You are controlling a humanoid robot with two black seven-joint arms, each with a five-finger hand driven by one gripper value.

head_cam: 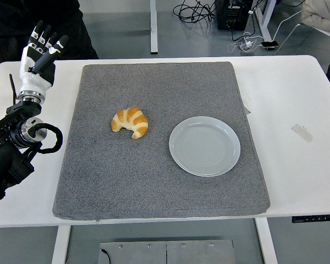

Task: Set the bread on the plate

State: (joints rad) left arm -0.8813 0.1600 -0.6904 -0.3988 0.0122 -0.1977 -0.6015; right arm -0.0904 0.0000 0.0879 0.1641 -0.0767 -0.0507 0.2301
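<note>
Grey mat (99,187) w/ croissant (130,122) left of plate (204,146), apart; left robot hand (39,52) spread, off-mat.

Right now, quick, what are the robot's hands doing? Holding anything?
Left hand: open, fingers up, holding nothing, at the table's left edge, away from the croissant.
Right hand: not in the picture.

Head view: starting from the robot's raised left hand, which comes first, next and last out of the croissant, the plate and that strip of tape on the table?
From the left hand, raised at the far left:
1. Croissant, on the grey mat's left half.
2. Plate, on the mat's right half.
3. Strip of tape, on the bare white table at far right.
</note>
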